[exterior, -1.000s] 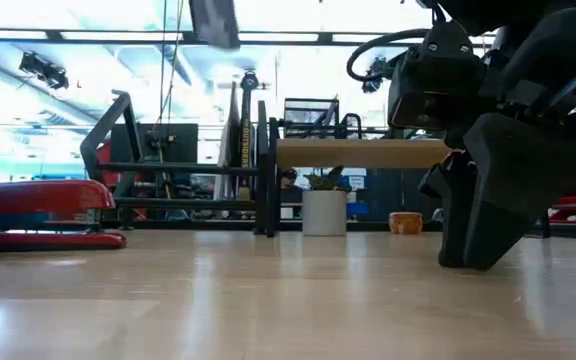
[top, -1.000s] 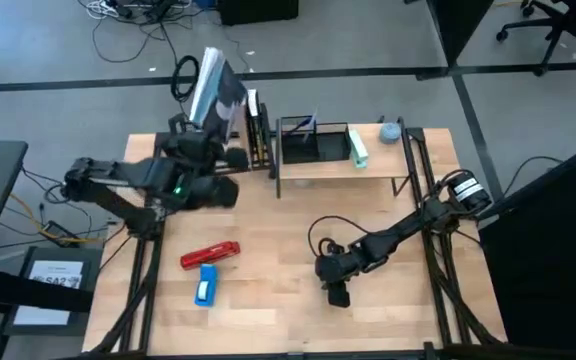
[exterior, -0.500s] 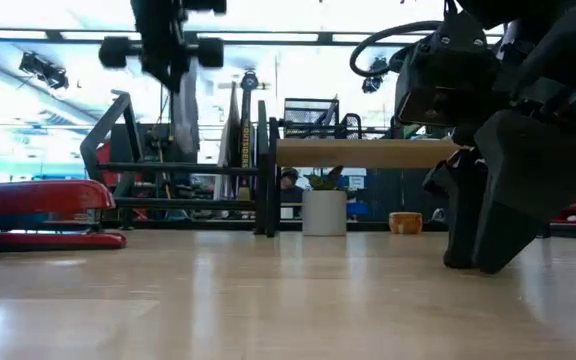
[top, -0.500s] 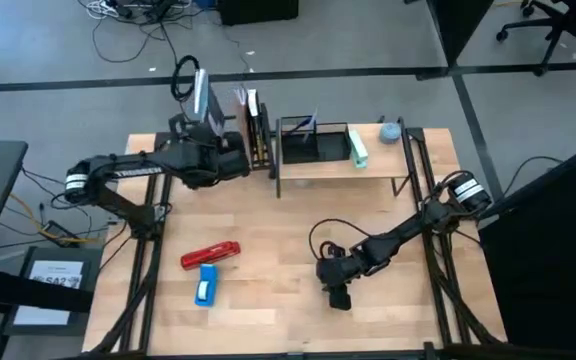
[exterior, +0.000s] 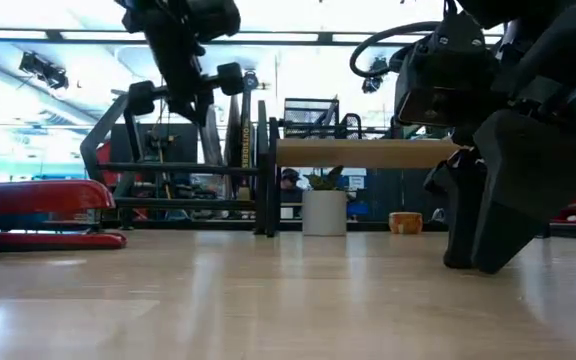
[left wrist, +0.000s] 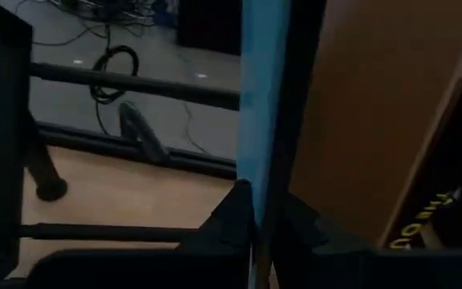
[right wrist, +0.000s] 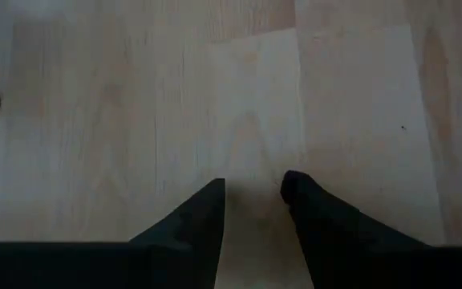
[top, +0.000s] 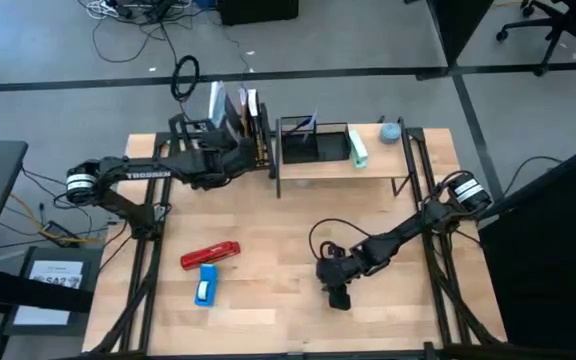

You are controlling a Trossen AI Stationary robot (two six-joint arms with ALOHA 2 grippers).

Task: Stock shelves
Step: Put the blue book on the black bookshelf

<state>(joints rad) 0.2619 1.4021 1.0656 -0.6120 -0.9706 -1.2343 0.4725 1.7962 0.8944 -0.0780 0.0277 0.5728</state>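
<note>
The left end effector [top: 230, 158] is clamped on a thin light-blue book [left wrist: 261, 120], its fingers [left wrist: 235, 221] pinching the lower edge. Over the last second it has swung from in front of the black tube-frame rack [top: 190, 130] up and in, so the book now stands nearly upright among the rack's bars, just beside the books [top: 254, 125] already standing there. That suggests the placing step is almost done, with only lowering and letting go left. In the left wrist view a brown cover and a dark spine with yellow lettering sit tight against the blue book, so these neighbours and the rack's cross bar [left wrist: 135, 83] are what could catch it. To the right stands the wood-topped shelf [top: 340, 165], carrying a black mesh tray [top: 313, 143] and a pale green item [top: 357, 147]. A red stapler [top: 210, 255] and a blue item [top: 206, 284] lie close together on the front of the surface [top: 268, 230], not yet stocked. The right end effector [right wrist: 251, 205] rests near the surface with its fingers slightly parted, holding nothing and unchanged.
</note>
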